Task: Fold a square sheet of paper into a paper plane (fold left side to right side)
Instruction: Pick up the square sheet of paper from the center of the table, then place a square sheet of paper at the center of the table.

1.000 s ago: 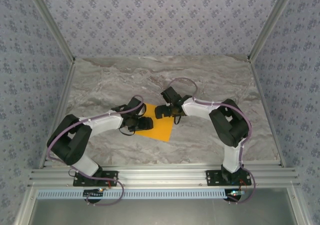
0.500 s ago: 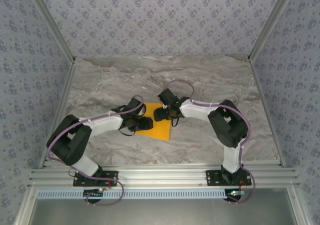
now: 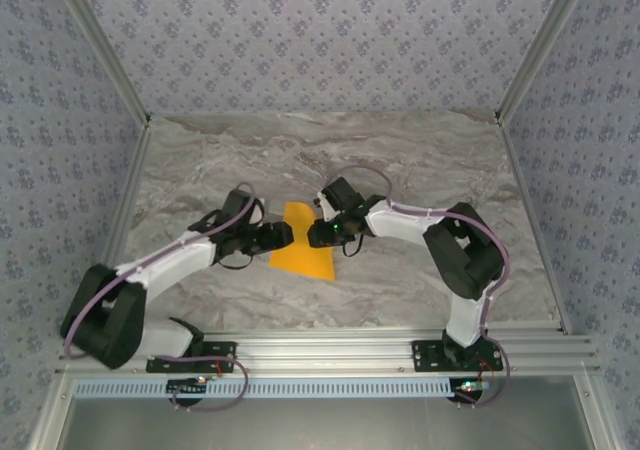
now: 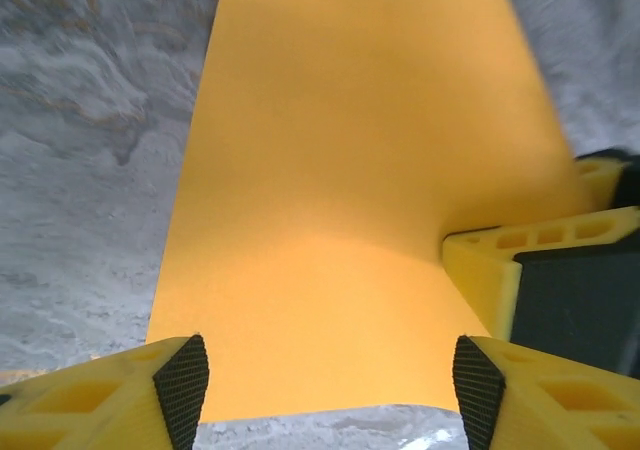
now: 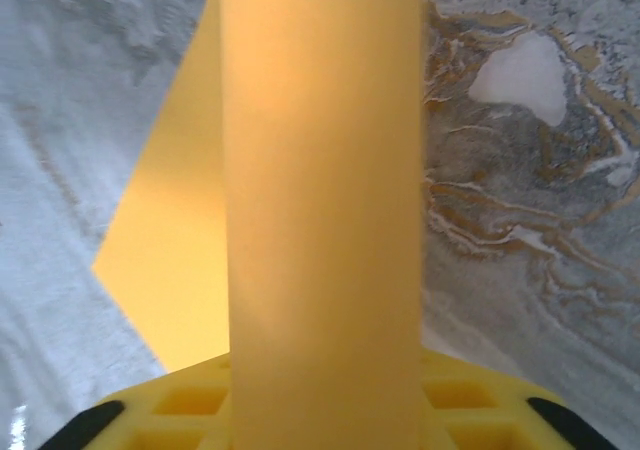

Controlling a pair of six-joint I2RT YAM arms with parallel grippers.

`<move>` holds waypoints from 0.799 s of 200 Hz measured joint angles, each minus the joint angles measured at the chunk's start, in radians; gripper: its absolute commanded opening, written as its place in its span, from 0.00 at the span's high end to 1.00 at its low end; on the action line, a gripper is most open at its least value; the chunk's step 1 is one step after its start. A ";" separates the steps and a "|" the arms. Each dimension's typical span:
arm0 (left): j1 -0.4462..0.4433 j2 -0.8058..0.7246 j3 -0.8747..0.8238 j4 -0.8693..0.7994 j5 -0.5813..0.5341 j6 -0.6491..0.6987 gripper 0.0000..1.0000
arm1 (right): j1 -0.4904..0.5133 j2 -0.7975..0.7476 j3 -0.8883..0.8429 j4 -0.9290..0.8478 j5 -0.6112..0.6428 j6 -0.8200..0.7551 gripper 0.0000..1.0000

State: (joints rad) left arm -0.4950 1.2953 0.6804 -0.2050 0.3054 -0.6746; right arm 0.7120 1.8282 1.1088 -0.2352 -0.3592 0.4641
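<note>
Orange item: square sheet of paper [image 3: 303, 244], lying mid-table between the two grippers, far end narrower than near end as seen from above.
Surface: grey-veined marble table [image 3: 430, 160], under the sheet and under both arms.
Left gripper [image 3: 283, 235]: low at the sheet's left edge, pointing right toward the other gripper.
Left jaws: wide apart, with black pads [image 4: 182, 388] at the two lower corners of the left wrist view and the sheet's near edge spanning the gap between them; clamped on nothing.
Right gripper [image 3: 318, 233]: low at the sheet's right edge, pointing left, near the left gripper but apart from it.
Right jaws: narrow; a band of the orange paper running straight up the middle of the right wrist view, in front of the yellow fingers [image 5: 480, 405]; pinched or merely close, cannot tell.
Sheet's shape: mostly flat on the marble; right edge bent upward where it meets the right gripper's yellow finger in the left wrist view.
Left arm [image 3: 150, 267]: white and black, stretched from the lower left toward the sheet.
Right arm [image 3: 455, 245]: bent at the elbow, forearm reaching left to the sheet.
Near edge: aluminium rail [image 3: 320, 350] carrying both arm bases.
</note>
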 measured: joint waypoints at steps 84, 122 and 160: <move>0.157 -0.433 -0.077 0.106 0.256 0.021 0.07 | -0.229 -0.368 -0.111 0.073 -0.438 -0.061 0.71; 0.156 -0.450 -0.066 0.212 0.389 0.027 0.03 | -0.264 -0.546 -0.080 -0.032 -0.619 -0.159 0.71; 0.133 -0.445 -0.002 0.294 0.484 0.040 0.02 | -0.237 -0.629 -0.021 -0.116 -0.738 -0.228 0.71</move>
State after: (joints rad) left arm -0.3618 0.8501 0.6781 0.0895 0.7898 -0.6346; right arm 0.4751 1.1988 1.0874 -0.3508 -1.0973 0.2359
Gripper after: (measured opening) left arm 0.980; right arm 0.293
